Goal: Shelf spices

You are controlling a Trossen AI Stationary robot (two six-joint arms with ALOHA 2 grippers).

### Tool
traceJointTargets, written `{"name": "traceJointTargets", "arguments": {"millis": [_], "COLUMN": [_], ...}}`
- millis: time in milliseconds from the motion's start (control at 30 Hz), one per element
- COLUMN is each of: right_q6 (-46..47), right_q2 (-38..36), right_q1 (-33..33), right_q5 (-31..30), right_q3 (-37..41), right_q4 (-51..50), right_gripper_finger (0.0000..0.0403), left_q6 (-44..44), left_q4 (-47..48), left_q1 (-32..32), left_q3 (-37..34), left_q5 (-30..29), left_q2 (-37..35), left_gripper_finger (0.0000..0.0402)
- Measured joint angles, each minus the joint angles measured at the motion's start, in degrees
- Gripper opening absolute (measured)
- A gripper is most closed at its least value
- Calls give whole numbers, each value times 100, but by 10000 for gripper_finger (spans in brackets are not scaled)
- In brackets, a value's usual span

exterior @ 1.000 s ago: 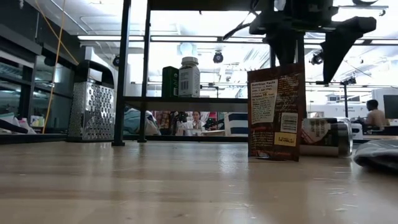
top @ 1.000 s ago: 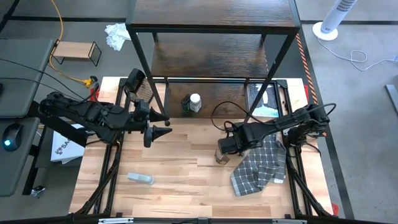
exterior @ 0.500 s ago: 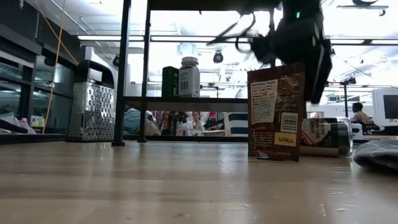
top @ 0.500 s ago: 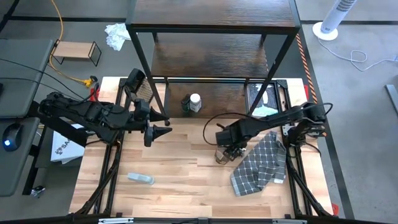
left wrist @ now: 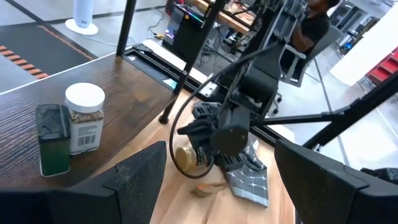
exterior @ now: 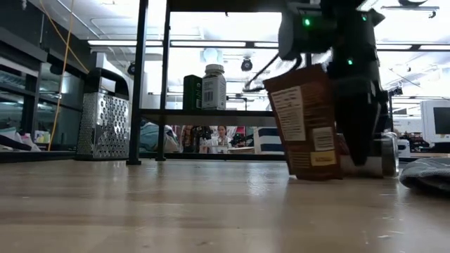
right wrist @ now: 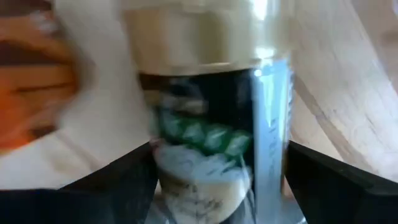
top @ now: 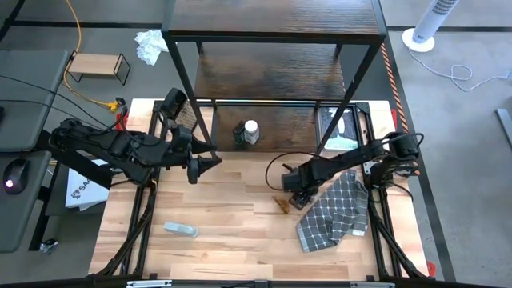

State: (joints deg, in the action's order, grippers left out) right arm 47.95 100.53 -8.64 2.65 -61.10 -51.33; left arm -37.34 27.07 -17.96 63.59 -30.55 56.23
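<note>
Right gripper (top: 294, 192), fingers spread wide astride a tan-lidded jar (right wrist: 211, 118) lying on the table, is set at four o'clock from the shelf's (top: 272, 76) white-capped jar (top: 251, 130); packet (exterior: 301, 123) is tilted; left gripper (top: 202, 162) is held open, empty.

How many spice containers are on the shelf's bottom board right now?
2: a white-capped jar and a dark jar, side by side near the shelf's front edge. Others may be hidden.
</note>
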Motion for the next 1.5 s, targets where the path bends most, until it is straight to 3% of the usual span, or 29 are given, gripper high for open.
{"name": "traceJointTargets", "arguments": {"millis": [200,333,633,800,967,1100,1333,1500], "right_q6": [131,-47,-481,-763,-967,-990,-1007,-1008], "right_q2": [-14,-164,-952,-1178,-1113,-1095,-1087,-1086], "right_q1": [-127,-289,-588,-614,-577,-538,-471,-448], "right_q5": [-76,-200,-1292,-1245,-733,-501,-100,362], "right_q3": [123,-239,-1702,-2616,-3207,-3329,-3333,-3333], "right_q4": [-65,-314,-1318,-681,39,744,1167,1302], "right_gripper_finger": [264,264,264,264,264,264,264,264], "left_q6": [-148,-56,543,1894,4387,5916,7206,7542], "left_q4": [-47,-238,-662,-95,692,636,303,171], "left_q1": [-5,-7,-6,127,144,142,4,-57], "left_q3": [0,0,153,668,1298,1539,1832,2109], "left_q5": [10,230,817,1090,904,779,808,1269], "left_q2": [0,0,69,426,952,1348,1863,2108], "left_gripper_finger": [294,294,294,294,294,294,294,294]}}
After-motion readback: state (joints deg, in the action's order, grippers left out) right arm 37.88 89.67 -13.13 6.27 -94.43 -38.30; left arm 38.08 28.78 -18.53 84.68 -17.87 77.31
